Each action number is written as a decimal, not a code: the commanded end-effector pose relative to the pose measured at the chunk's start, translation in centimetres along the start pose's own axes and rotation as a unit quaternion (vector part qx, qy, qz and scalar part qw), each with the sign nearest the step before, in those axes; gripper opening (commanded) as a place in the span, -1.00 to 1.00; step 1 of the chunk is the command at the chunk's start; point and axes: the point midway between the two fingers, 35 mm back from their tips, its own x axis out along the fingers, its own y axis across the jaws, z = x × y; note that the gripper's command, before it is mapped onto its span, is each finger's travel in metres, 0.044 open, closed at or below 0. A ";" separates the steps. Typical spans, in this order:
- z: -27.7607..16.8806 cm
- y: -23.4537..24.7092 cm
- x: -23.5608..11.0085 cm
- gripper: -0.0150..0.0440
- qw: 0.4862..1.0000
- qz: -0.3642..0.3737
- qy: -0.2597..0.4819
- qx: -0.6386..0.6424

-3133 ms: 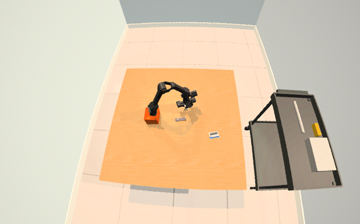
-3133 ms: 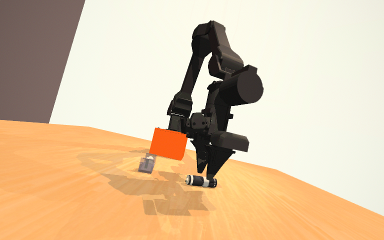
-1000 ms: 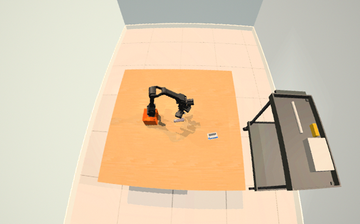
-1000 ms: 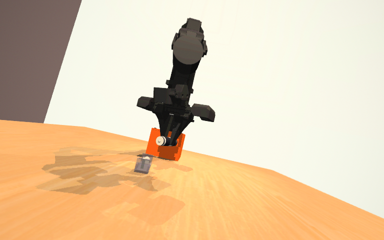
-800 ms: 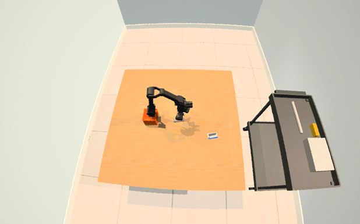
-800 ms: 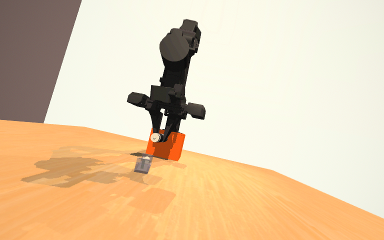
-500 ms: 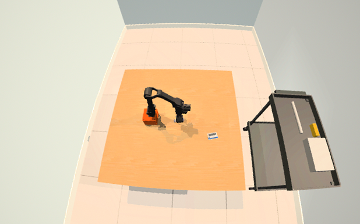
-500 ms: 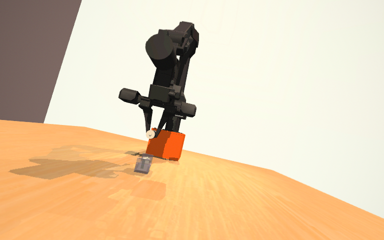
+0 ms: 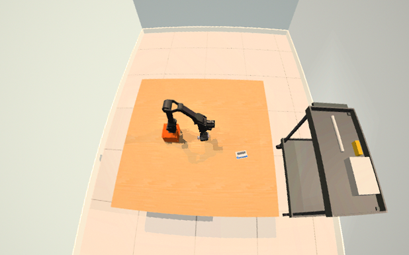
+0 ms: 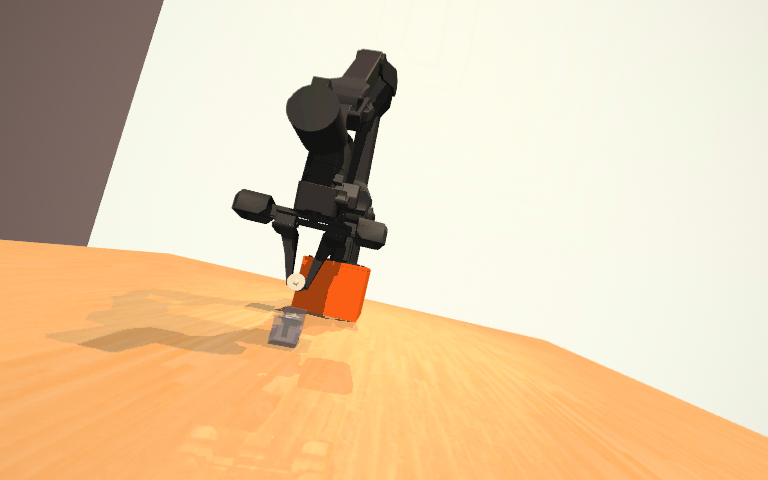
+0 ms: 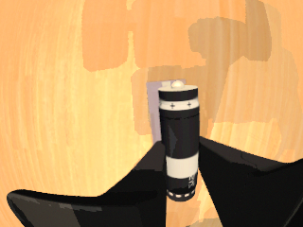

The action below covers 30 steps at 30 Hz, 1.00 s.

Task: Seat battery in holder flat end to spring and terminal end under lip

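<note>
A black and white battery is held lengthwise between the fingertips, terminal end pointing away from the wrist view's bottom edge. My gripper is shut on it. The translucent purple-grey holder lies on the table below the battery. In the wrist view the battery covers most of it; only its left side and far end show. The battery runs nearly parallel to it, a little to its right in that view. In the exterior view a gap shows between battery and holder. The spring is hidden in the wrist view.
The orange-red arm base stands on the wooden table behind the holder. A small white and blue item lies on the table to the right. A grey cart stands beyond the table's right edge.
</note>
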 end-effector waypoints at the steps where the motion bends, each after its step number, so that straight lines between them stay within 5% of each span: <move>1: -0.2 0.1 0.9 -0.28 1.000 0.002 -0.024 -0.001; 30: -0.7 0.1 3.2 -0.28 0.991 0.000 -0.132 0.003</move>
